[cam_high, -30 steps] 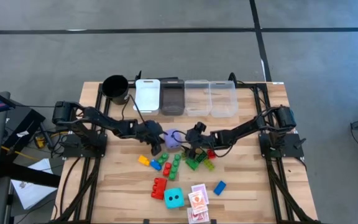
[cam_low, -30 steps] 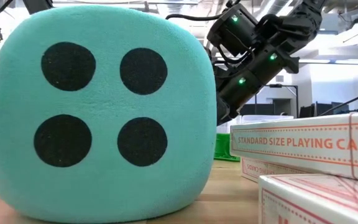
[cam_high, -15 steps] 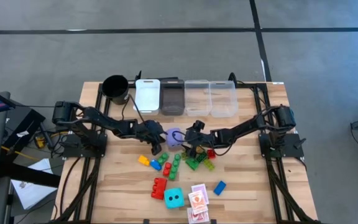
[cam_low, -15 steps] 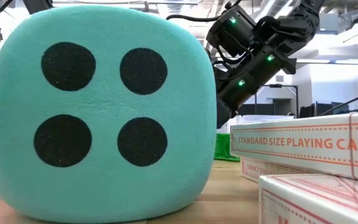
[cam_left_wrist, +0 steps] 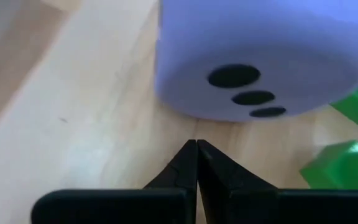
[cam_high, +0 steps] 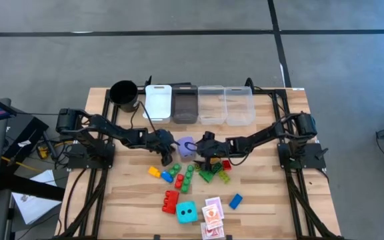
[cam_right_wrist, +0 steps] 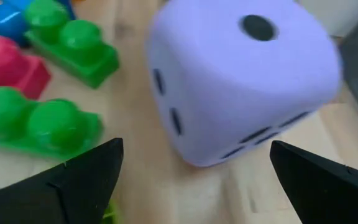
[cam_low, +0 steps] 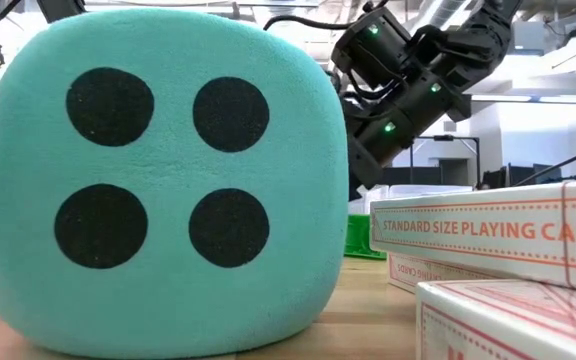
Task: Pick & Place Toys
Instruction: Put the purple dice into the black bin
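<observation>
The purple die (cam_high: 187, 147) rests on the table between my two grippers. My left gripper (cam_high: 168, 156) is shut, and its tip (cam_left_wrist: 196, 146) sits just short of the die's three-dot face (cam_left_wrist: 253, 62). My right gripper (cam_high: 202, 153) is open on the die's other side. Its fingers (cam_right_wrist: 89, 171) stand wide apart before the die (cam_right_wrist: 241, 81) without touching it. Green, red and blue bricks (cam_right_wrist: 42, 118) lie beside that gripper. Near the front edge lie a cyan die (cam_low: 158, 180) and red-white card boxes (cam_low: 498, 235).
Several bins (cam_high: 199, 104) and a black cup (cam_high: 124, 93) stand along the table's far edge. Yellow, blue, green and red bricks (cam_high: 179, 175) are scattered nearer the front. A red brick (cam_high: 171, 200) and a blue brick (cam_high: 235, 201) lie close to the cyan die (cam_high: 186, 212).
My right gripper has rolled about its wrist and edged a little toward the purple die, staying open. The left gripper has moved slightly and stayed shut.
</observation>
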### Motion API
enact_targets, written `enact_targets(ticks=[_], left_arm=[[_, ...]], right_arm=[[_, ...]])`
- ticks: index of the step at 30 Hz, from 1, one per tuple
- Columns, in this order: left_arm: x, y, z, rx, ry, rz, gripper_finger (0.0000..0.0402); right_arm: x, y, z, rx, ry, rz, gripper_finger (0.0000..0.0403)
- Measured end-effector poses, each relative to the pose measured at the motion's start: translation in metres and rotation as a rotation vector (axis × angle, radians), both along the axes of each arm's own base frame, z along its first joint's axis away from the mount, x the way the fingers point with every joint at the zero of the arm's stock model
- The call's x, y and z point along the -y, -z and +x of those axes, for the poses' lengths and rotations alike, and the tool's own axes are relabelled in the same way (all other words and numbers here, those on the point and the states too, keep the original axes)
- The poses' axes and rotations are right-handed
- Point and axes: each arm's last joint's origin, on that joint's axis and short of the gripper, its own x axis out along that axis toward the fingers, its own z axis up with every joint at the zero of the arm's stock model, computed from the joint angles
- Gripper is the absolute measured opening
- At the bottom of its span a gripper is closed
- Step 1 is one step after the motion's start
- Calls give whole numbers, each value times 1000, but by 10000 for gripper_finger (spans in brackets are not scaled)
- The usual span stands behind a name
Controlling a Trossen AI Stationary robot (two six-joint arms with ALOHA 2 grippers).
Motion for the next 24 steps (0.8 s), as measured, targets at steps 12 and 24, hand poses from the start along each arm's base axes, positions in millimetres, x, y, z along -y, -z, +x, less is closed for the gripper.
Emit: enact_targets(ticks=[12,24], left_arm=[[-24,-9,5,121,-87,29,0],[-22,-6,3,89,-58,-12,0]], right_arm=[[-16,1,-2,-6,-46,66,400],[-13,12,-15,-144,165,120,400]])
